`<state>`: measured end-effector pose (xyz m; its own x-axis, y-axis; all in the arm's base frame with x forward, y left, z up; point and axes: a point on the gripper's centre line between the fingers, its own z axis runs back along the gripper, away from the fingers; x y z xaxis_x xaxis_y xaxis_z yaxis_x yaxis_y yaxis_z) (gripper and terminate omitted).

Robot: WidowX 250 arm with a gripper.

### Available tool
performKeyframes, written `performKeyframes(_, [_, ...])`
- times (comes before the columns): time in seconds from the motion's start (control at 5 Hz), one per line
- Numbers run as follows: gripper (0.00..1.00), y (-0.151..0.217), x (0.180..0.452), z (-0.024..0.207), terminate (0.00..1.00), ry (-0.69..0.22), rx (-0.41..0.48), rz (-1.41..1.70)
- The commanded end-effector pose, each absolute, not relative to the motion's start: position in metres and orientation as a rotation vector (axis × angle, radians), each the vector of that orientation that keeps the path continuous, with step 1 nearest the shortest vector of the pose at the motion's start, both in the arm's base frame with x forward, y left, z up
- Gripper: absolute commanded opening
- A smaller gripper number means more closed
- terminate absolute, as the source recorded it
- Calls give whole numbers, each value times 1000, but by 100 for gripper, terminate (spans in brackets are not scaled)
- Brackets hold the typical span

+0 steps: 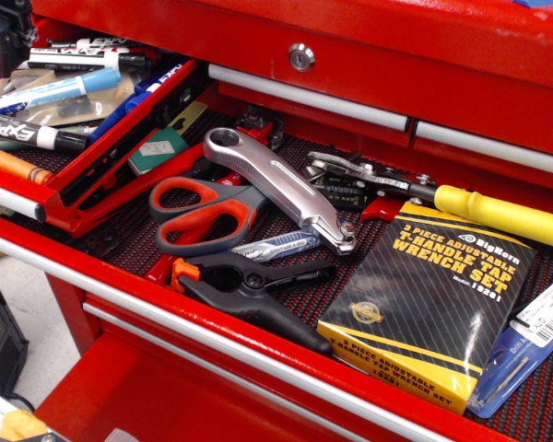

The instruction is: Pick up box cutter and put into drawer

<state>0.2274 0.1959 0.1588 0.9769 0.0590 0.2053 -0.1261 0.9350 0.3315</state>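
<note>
- Observation.image shows you only part of the gripper, so you cannot tell whether it is spread or pinching.
- Your box cutter [281, 189] lies mid-frame on the mesh mat, resting across the scissors [212, 214].
- Risk: a low grab could snag those orange handles or the clamp [249, 290].
- The drawer [101, 354] at lower left looks wide open; you may hit its rail.

Dark tool [2, 37] at upper-left edge, mostly cropped, jaw stance indiscernible
</note>
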Motion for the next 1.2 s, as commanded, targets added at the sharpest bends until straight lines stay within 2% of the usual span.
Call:
performKeyframes(0.0, [100, 196, 227, 159, 0, -194, 350, 95])
performKeyframes(0.2, [100, 146, 239, 166, 0, -128, 336, 342])
performKeyframes(0.4, [100, 101, 252, 166, 0, -102, 289, 596])
performKeyframes(0.6, [100, 55, 272, 150, 0, -164, 289, 858])
performKeyframes(0.8, [100, 27, 295, 130, 0, -222, 254, 1121])
performKeyframes(1.0, [100, 10, 304, 116, 0, -239, 193, 1171])
